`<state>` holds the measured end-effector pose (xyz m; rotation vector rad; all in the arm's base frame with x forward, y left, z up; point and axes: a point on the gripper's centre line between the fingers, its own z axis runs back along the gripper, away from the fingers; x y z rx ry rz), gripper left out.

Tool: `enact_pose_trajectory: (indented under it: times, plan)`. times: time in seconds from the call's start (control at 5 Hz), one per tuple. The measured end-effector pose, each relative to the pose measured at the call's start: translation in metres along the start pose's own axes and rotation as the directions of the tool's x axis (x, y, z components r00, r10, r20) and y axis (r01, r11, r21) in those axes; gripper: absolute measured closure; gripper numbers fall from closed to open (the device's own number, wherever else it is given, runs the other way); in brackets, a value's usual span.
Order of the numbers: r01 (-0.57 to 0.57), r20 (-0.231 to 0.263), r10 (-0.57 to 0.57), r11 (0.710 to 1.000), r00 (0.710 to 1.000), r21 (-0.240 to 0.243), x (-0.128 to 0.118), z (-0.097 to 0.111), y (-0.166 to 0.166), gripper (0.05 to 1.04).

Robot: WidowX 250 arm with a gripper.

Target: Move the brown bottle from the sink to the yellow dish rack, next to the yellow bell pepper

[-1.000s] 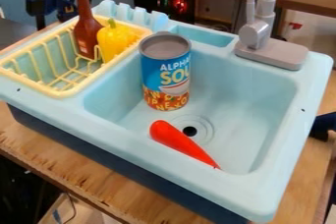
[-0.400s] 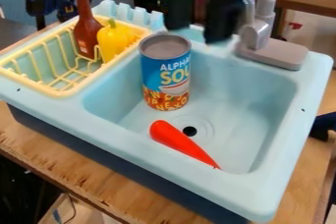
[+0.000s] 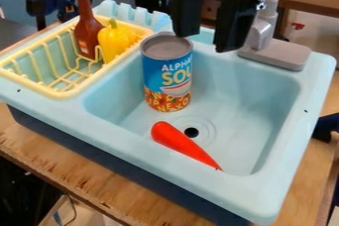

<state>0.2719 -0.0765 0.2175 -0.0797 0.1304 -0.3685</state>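
Observation:
My gripper (image 3: 206, 41) hangs from the top edge over the back of the sink, its two black fingers spread apart with nothing between them. Just below and to its left, a blue soup can (image 3: 167, 74) stands upright in the basin of the light blue sink (image 3: 265, 88). A red carrot-like toy (image 3: 184, 143) lies in the basin's front part beside the drain, its thin tip toward the lower right.
At the left, a yellow rack (image 3: 63, 92) holds a brown bottle (image 3: 86, 27) and a yellow pepper (image 3: 114, 39). The grey faucet (image 3: 275, 51) rises behind the basin, close to the gripper's right. The sink rests on a wooden table (image 3: 86, 183).
The gripper has come into view from the top edge, out of view at first, and has since shifted slightly to the right and down. The can, carrot and rack things have not moved.

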Motion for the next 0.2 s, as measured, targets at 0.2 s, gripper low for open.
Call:
enact_pose_trajectory:
  times: [0.2]
  plan:
    - [0.000, 0.000, 0.000, 1.000, 1.000, 0.000, 0.0000, 0.0000, 0.0000, 0.083]
